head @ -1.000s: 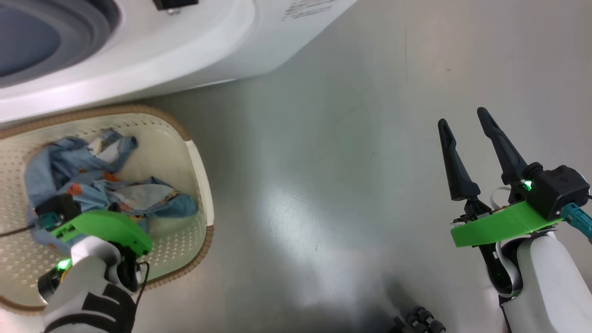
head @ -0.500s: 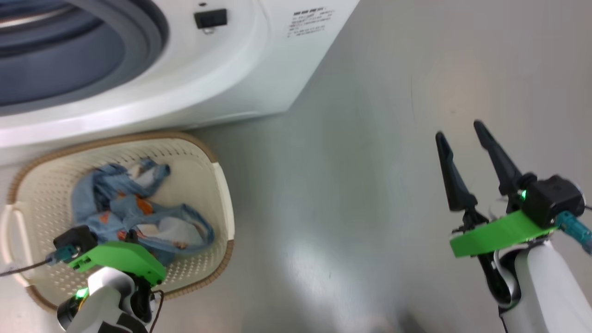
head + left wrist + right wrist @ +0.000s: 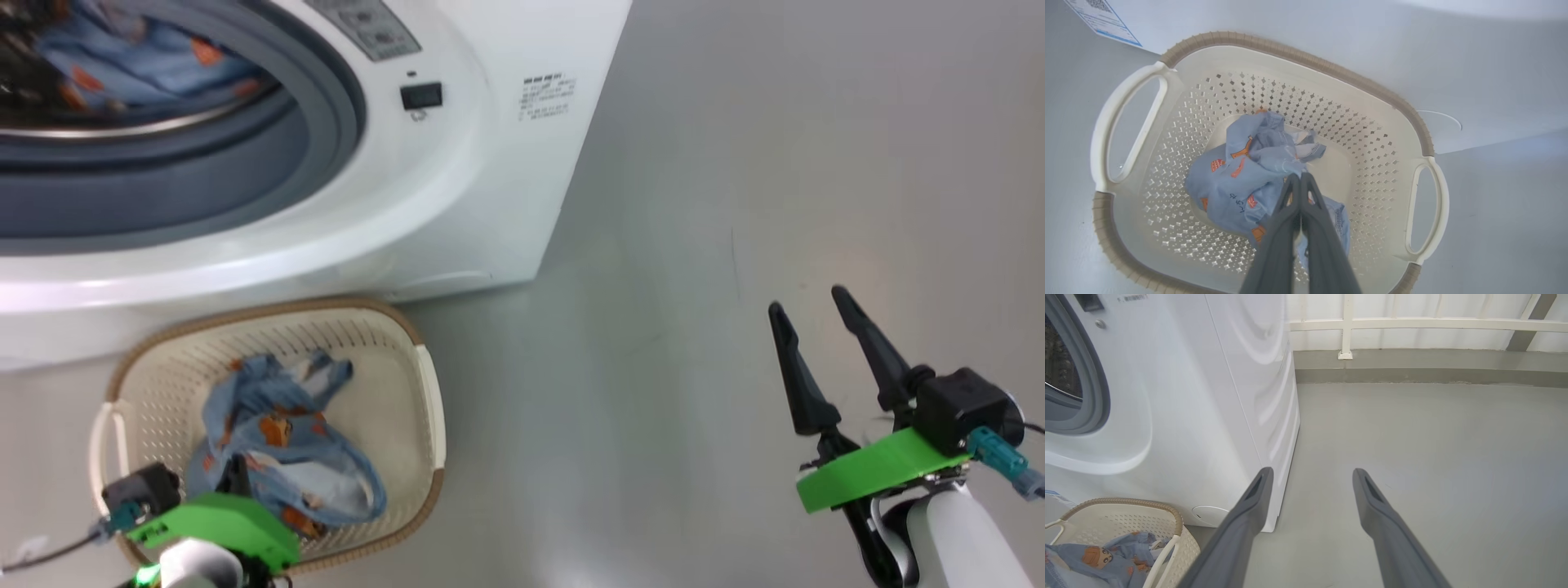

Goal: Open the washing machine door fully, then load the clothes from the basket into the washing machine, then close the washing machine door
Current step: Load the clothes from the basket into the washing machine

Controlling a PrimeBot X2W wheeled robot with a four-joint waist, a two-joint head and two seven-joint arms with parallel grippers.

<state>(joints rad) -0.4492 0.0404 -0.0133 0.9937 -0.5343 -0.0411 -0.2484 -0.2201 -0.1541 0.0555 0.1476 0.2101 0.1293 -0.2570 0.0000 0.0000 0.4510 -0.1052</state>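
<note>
Blue bear-print garment (image 3: 1237, 183) bunched in cream basket (image 3: 1298, 53), near left, just in front of washing machine (image 3: 490, 163). Left gripper (image 3: 1300, 177) fingers pressed together on crest of fabric; looks like thin fold pinched. Right gripper (image 3: 804, 298) spread wide, empty, over floor (image 3: 653, 367) at right. Risks: shallow pinch slips on lift; trailing cloth snags basket rim or grey gasket (image 3: 335, 106), drags basket.

No readable text anywhere: the washing machine (image 3: 506, 204) carries a small block of dark print (image 3: 549, 96) on its white front, far too fine to make out. A blue-edged sticker (image 3: 1102, 18) shows too, its lines just a blur.
</note>
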